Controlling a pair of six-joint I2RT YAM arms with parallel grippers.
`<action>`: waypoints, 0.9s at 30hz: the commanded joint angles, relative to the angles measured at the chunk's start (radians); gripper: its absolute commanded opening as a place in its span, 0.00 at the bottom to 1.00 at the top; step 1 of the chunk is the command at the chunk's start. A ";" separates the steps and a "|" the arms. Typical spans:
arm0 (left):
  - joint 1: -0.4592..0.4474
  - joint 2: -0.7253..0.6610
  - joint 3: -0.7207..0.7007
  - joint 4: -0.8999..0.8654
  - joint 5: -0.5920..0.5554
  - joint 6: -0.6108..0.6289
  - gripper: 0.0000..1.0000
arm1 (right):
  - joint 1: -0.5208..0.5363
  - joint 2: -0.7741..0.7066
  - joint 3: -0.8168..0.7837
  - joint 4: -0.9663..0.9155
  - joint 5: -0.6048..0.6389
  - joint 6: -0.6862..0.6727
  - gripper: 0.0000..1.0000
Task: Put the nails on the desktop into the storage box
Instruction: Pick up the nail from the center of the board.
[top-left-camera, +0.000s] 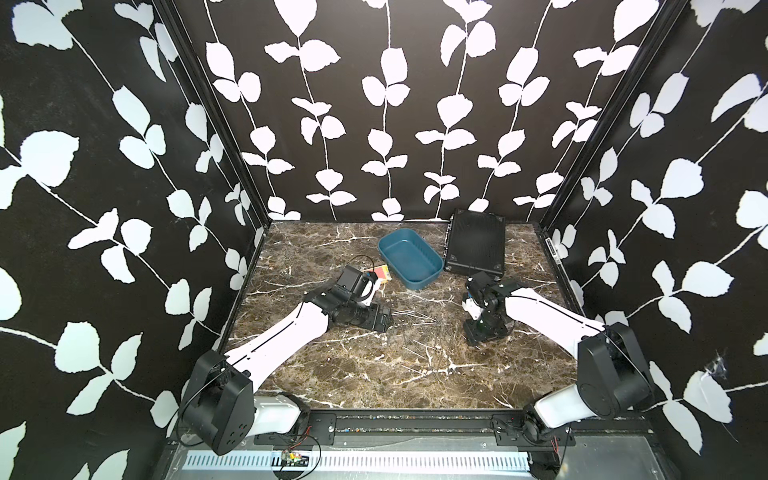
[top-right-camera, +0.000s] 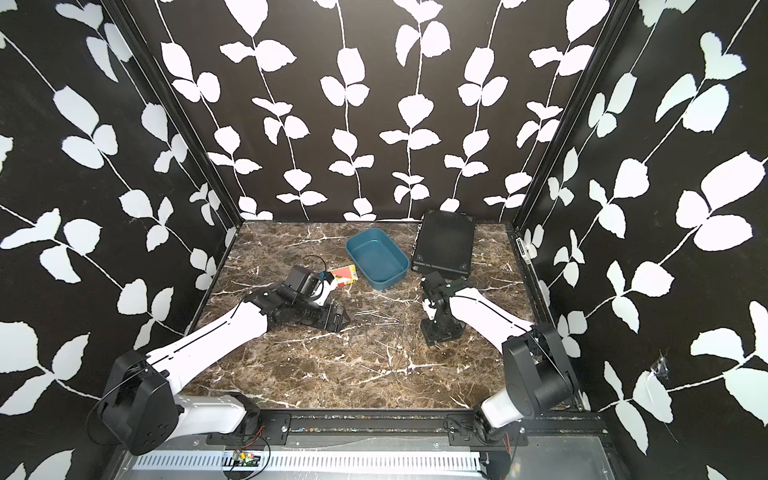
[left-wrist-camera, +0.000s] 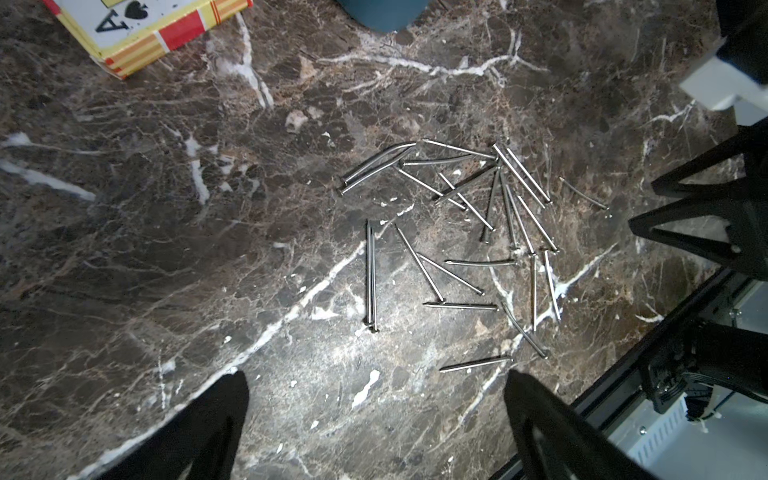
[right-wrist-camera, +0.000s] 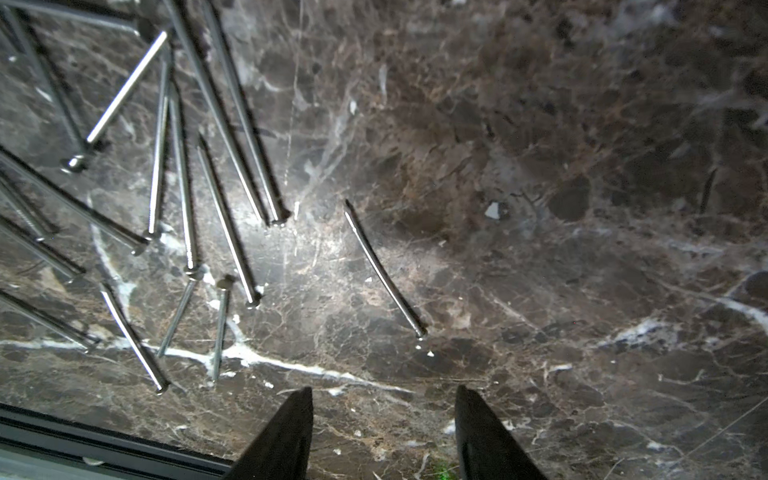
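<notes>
Where the nails (left-wrist-camera: 457, 232) lie: loose on the desktop (top-left-camera: 374, 374), mid-surface, between the two grippers and in front of the storage box (top-left-camera: 422, 284).
Room: bare marble surrounds the scatter on every side; the desktop's front edge, with its black rail, runs near the closest nails.
Count: about two dozen nails, though overlaps blur an exact tally; one storage box; one black ribbed case (top-left-camera: 476, 245); one card box (left-wrist-camera: 145, 25); two grippers.
Look: thin, silvery, with small flat heads and sharp tips; many cross or lie in pairs; one stray nail (right-wrist-camera: 384, 270) lies apart from the cluster.
Storage box: teal, low-walled, round-cornered, set askew just beside the case; whether they touch cannot be told.
Card box: near the storage box's other side, partly hidden behind the left wrist in both top views.
Left gripper (left-wrist-camera: 376, 378): jaws spread wide over bare marble, raised beside the scatter.
Right gripper (right-wrist-camera: 383, 390): jaws apart, gripping nothing, tips down near the stray nail.
</notes>
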 joint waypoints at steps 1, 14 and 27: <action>-0.009 -0.034 -0.007 -0.017 -0.015 -0.022 0.99 | 0.020 0.015 -0.037 0.032 0.033 0.031 0.56; -0.009 -0.064 0.003 -0.063 -0.035 -0.006 0.98 | 0.028 0.142 -0.029 0.109 0.065 0.037 0.51; -0.009 -0.076 0.012 -0.086 -0.063 0.006 0.99 | 0.054 0.197 -0.045 0.138 0.118 0.053 0.24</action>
